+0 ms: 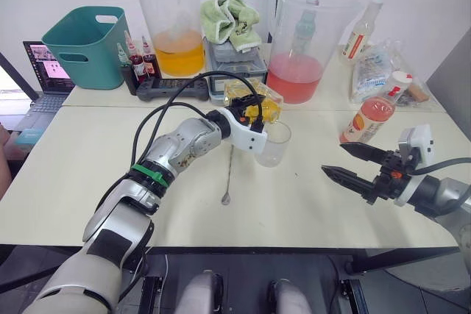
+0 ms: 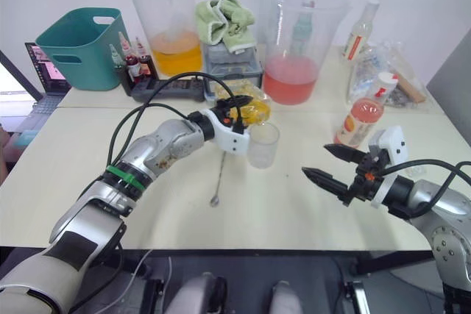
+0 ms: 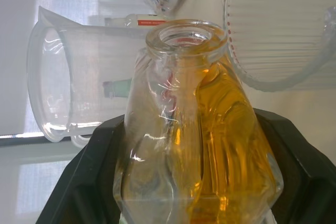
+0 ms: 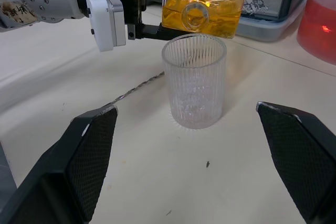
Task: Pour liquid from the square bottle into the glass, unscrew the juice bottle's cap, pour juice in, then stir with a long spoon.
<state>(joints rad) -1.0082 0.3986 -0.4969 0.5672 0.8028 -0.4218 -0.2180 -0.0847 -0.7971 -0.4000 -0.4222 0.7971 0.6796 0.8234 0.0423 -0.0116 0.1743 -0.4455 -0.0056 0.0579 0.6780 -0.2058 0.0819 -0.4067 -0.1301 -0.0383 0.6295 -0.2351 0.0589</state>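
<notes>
Waiting open near the table's [image 1: 73, 182] front edge is the right pincer [image 1: 352, 165]; the left pincer [image 1: 254, 119] is gripping the square bottle [image 4: 202, 10], tipping it sideways beside the glass [image 4: 193, 81]. Pouring is just starting; next, tip further over the rim.

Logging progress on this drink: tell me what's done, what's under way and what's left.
Done: the square bottle is unstoppered and lifted. Under way: the left hand holds it tipped on its side, mouth over the glass, which still looks empty. Left: the juice bottle keeps its cap on, the long spoon lies on the table, and the right hand waits open.
</notes>
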